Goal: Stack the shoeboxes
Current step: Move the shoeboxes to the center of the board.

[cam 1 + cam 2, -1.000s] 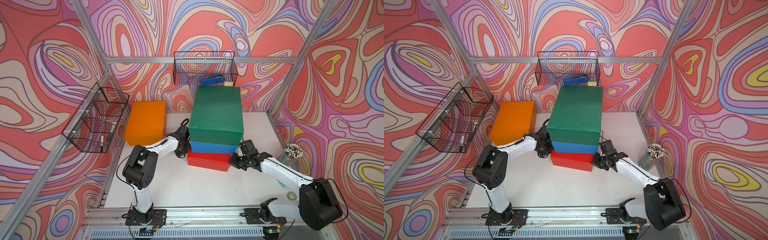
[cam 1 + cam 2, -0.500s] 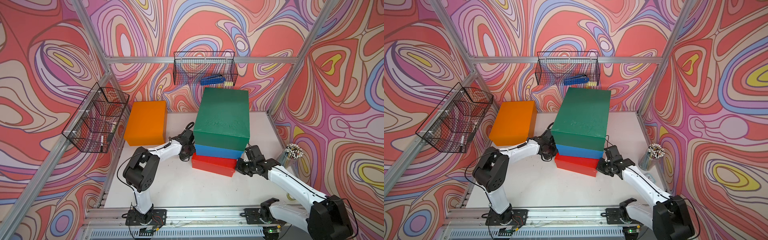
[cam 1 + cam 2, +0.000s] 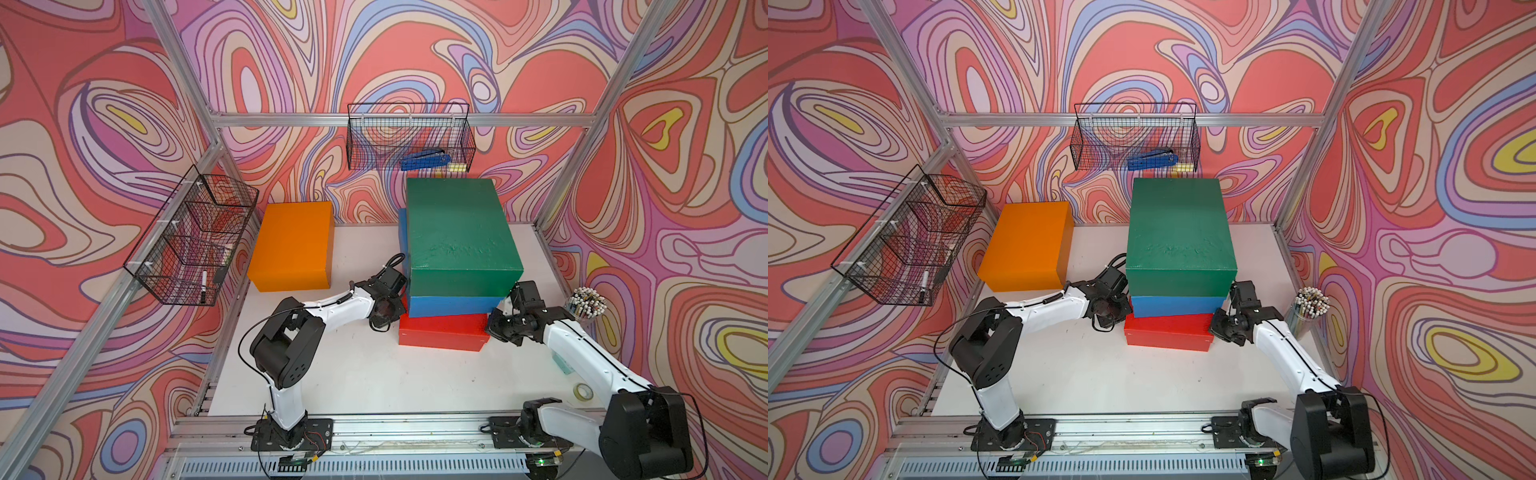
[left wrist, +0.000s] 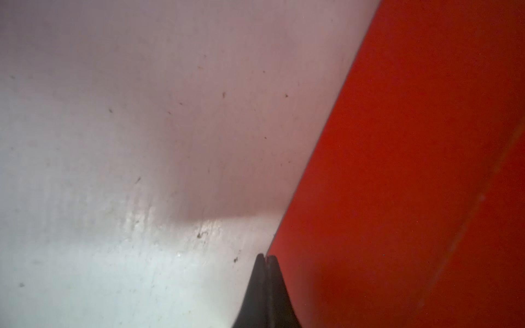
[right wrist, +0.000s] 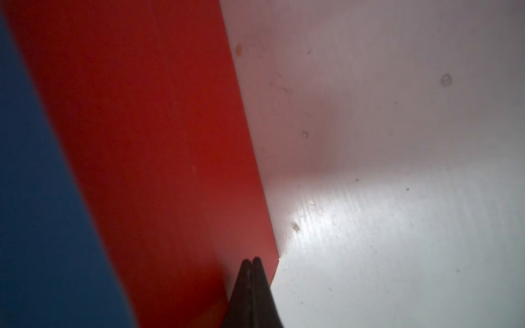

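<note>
Three shoeboxes stand stacked in both top views: a red one point(image 3: 440, 337) point(image 3: 1167, 337) on the white table point(image 3: 374, 374), a blue one point(image 3: 449, 305) on it, and a dark green one point(image 3: 457, 232) point(image 3: 1179, 232) on top, sitting slightly askew. An orange shoebox point(image 3: 293, 245) point(image 3: 1027, 245) stands alone at the back left. My left gripper point(image 3: 400, 313) point(image 4: 264, 257) is shut, its tips against the red box's point(image 4: 412, 170) left side at table level. My right gripper point(image 3: 490, 328) point(image 5: 250, 259) is shut against the red box's point(image 5: 159, 142) right near corner, with the blue box point(image 5: 34, 198) above it.
Black wire baskets hang on the left wall point(image 3: 191, 245) and the back wall point(image 3: 409, 137); the back one holds a blue stapler point(image 3: 426, 160). A cup of pencils point(image 3: 584, 303) and a tape roll point(image 3: 583, 390) stand at the table's right edge.
The three-box stack has slid to the right and turned squarer to the table. Both shut grippers moved right with it, staying at its two sides.
</note>
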Action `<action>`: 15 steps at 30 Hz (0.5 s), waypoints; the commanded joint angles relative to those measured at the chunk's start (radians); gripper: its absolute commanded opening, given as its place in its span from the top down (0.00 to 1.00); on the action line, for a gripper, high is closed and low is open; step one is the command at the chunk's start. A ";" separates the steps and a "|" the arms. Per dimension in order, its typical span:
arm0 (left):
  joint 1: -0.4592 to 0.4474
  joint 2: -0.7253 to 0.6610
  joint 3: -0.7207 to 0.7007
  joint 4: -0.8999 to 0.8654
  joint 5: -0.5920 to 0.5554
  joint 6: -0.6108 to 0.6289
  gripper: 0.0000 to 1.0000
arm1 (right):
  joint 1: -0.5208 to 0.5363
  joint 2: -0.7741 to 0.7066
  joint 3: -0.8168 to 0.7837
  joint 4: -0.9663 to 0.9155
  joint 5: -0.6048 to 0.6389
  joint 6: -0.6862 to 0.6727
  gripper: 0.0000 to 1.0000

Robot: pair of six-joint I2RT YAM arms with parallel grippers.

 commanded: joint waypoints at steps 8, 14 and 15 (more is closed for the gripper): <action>-0.001 -0.051 -0.028 -0.036 -0.006 0.010 1.00 | -0.023 -0.030 0.138 -0.119 0.030 -0.039 0.97; 0.068 -0.180 -0.103 -0.060 -0.061 0.035 0.97 | -0.036 -0.102 0.156 -0.201 0.067 -0.018 0.97; 0.079 -0.201 -0.110 -0.065 -0.069 0.039 0.95 | -0.035 -0.113 0.159 -0.212 0.059 -0.016 0.97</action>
